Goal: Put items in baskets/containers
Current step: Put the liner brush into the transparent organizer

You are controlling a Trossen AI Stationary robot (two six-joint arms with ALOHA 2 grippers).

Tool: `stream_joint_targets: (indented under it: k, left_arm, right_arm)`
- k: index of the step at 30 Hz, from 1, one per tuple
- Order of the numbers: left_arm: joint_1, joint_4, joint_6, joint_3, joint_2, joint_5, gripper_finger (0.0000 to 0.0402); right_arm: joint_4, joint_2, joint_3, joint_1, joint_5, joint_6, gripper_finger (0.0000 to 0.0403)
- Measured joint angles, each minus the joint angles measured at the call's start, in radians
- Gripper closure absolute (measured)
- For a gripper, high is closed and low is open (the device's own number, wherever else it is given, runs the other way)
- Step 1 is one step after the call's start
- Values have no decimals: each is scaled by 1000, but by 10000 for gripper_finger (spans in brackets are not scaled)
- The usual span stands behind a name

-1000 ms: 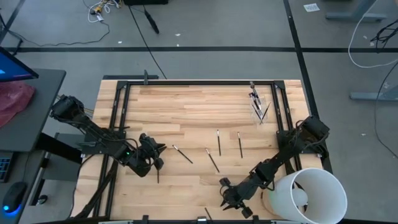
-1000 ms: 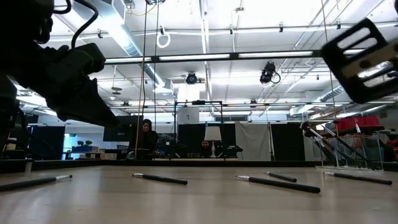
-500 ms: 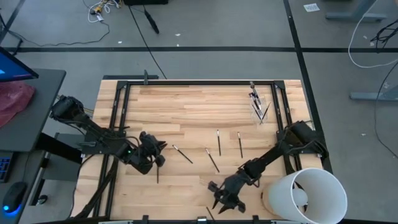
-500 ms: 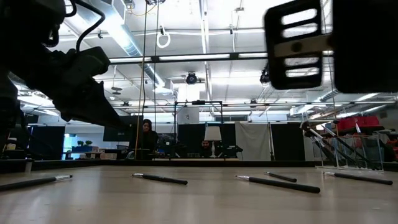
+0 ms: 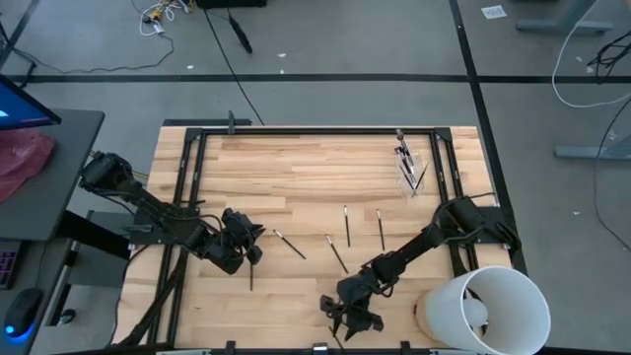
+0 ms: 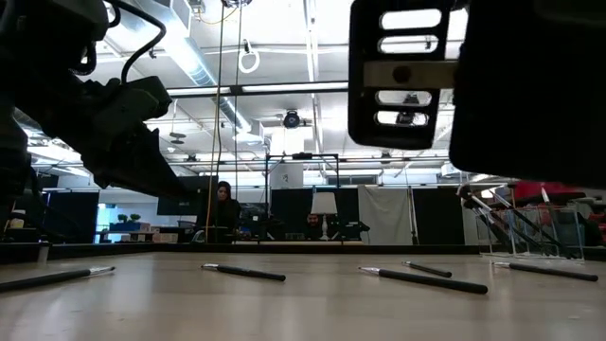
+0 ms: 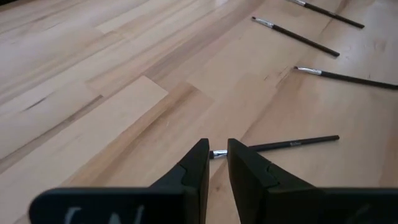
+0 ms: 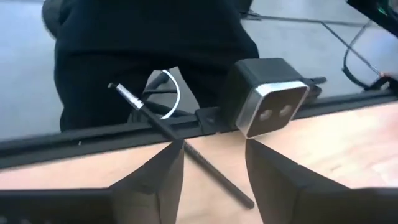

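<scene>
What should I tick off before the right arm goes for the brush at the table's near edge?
1. Right gripper open: ok, its jaws stand apart.
2. Target slim dark-handled makeup brush lined up: ok, it lies between the dark fingers, one end overhanging the table edge.
3. Brush gripped: not ok, not yet held.
4. Left gripper out of the way: ok, it hangs across the table over another dark thin brush.
5. Small clear plastic cup upright and reachable: ok, brushes already stand in it.
6. Path past the large white cylindrical bucket: cannot tell.
</scene>
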State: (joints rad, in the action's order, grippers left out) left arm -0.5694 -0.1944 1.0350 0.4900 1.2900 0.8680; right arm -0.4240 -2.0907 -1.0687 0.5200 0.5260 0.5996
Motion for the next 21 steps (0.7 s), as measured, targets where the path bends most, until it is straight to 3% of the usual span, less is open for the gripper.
stream_joint_targets:
  k: [5,11,21]
  left_arm:
    - [0,-3,-1,0,0,0,342]
    - [1,-7,-1,0,0,0,342]
    - [1,-9,-2,0,-1,0,342]
  right_arm:
    - [0,-19,-12,-5,15,80,220]
    - [59,-97,-132,-18,72,120,233]
    - [115,-100,-146,-48,114,193,256]
